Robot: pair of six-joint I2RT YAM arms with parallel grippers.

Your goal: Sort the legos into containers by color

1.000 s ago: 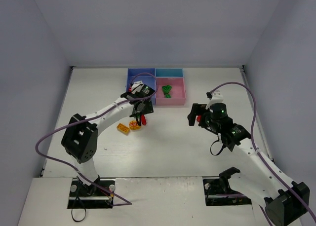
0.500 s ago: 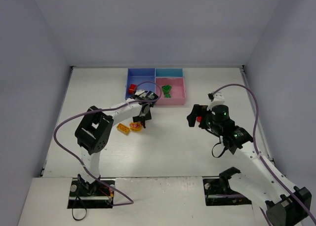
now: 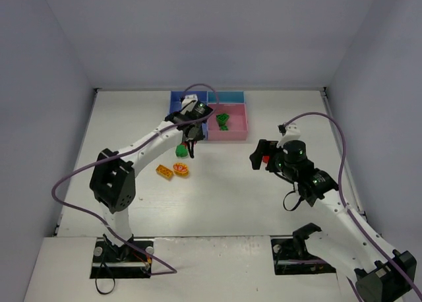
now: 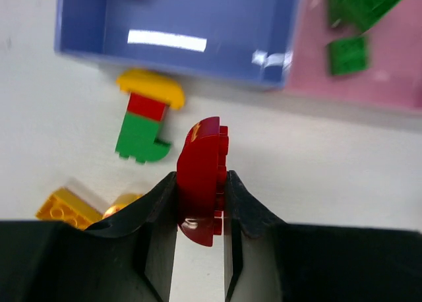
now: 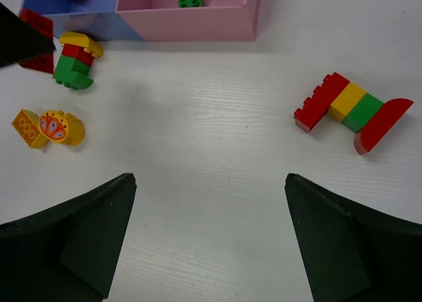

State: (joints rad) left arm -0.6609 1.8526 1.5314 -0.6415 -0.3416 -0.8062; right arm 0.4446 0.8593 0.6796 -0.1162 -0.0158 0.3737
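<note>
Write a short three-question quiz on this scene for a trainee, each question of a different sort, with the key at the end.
1. True or false: the left gripper is shut on a red rounded brick.
2. What colour are the bricks lying in the pink tray? A) red B) green C) yellow
3. Fill in the gap: the right gripper hangs over bare table with its jaws ____.

Key: 1 true; 2 B; 3 open.
</note>
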